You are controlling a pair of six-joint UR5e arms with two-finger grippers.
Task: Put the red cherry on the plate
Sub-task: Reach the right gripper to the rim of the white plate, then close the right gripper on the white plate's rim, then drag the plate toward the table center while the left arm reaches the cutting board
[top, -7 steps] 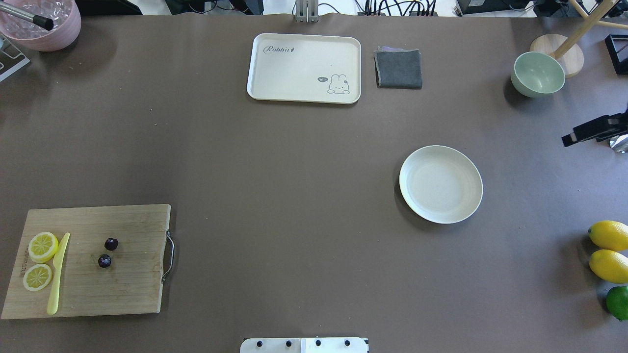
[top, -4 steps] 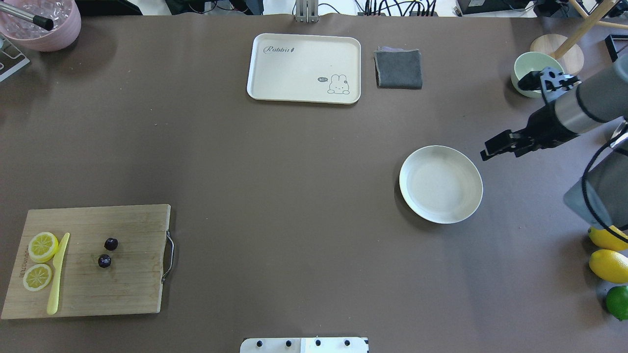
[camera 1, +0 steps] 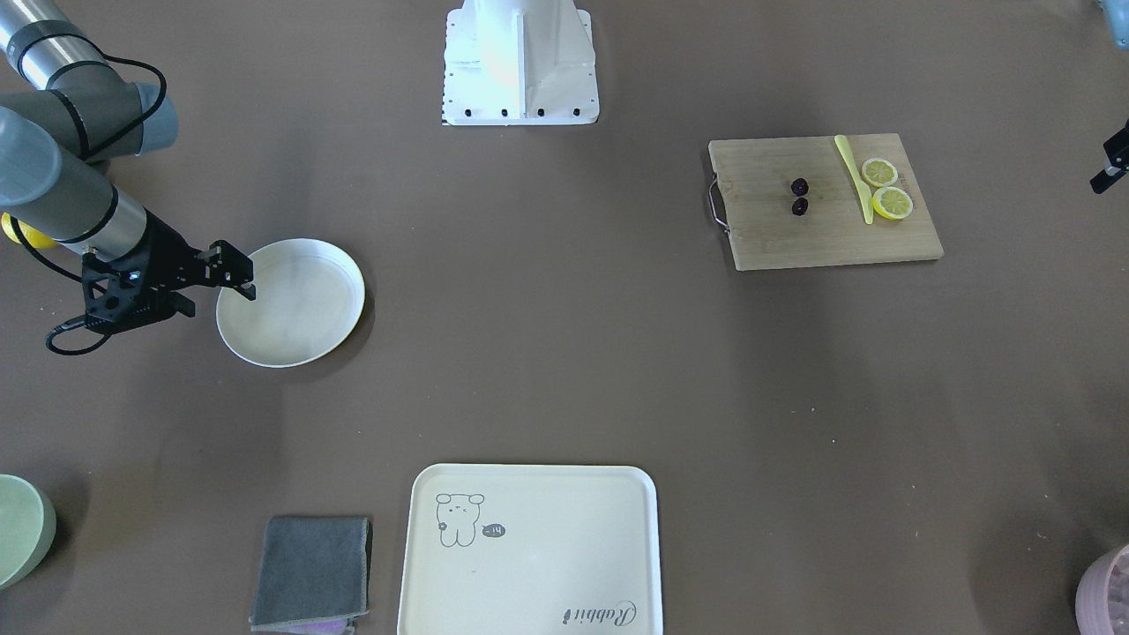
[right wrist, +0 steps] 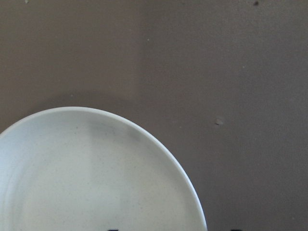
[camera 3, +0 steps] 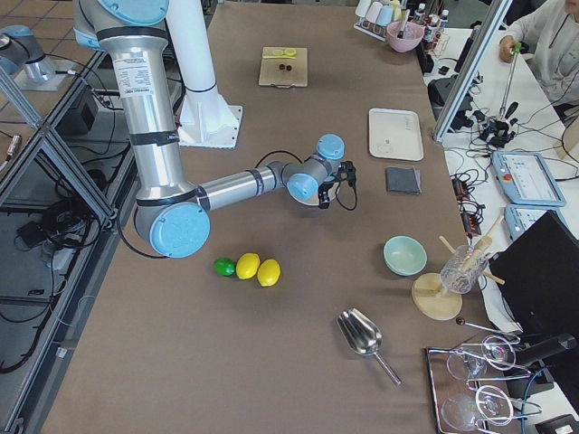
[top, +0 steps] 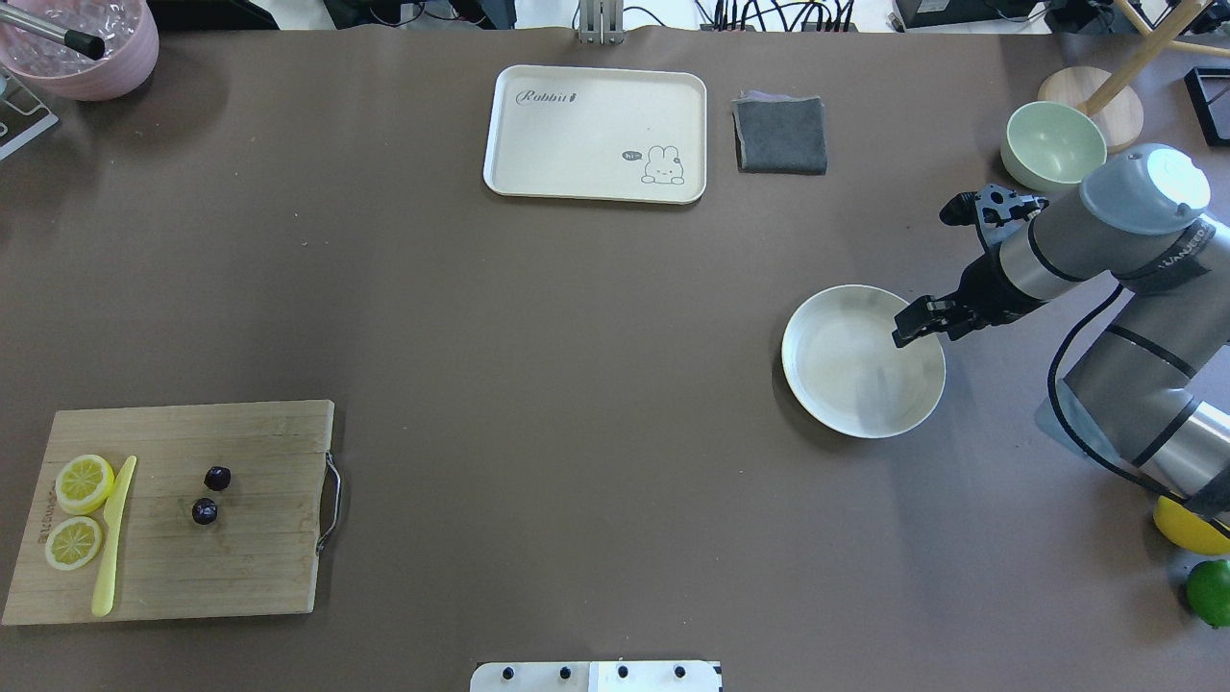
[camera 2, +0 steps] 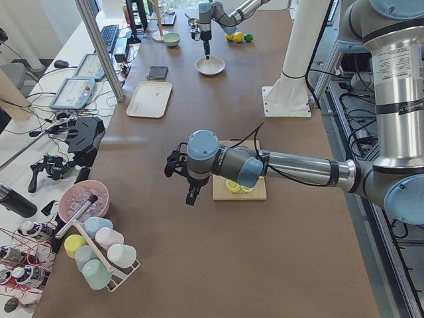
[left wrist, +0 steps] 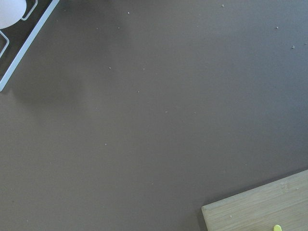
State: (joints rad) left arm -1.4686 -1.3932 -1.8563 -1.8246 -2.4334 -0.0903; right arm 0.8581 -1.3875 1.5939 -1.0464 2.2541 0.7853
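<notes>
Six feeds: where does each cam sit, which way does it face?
Front: across the table, facing the robot's base, steeply down; right arm at view-left, right claw above the plate edge.
Overhead: behind the robot, looking forward-down; right arm at view-right.
Left side: table's left end, looking along it; left arm near.
Right side: opposite end; right arm near.
Left wrist: down onto cutting board corner; no arm visible.
Right wrist: down onto plate; no arm visible.
Shared: front and overhead both show plate, cherries, tray.

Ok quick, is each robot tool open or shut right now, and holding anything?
Left tool: cannot tell if open or shut, too little of it shows; holding nothing.
Right tool: open, holding nothing, over the plate edge.
</notes>
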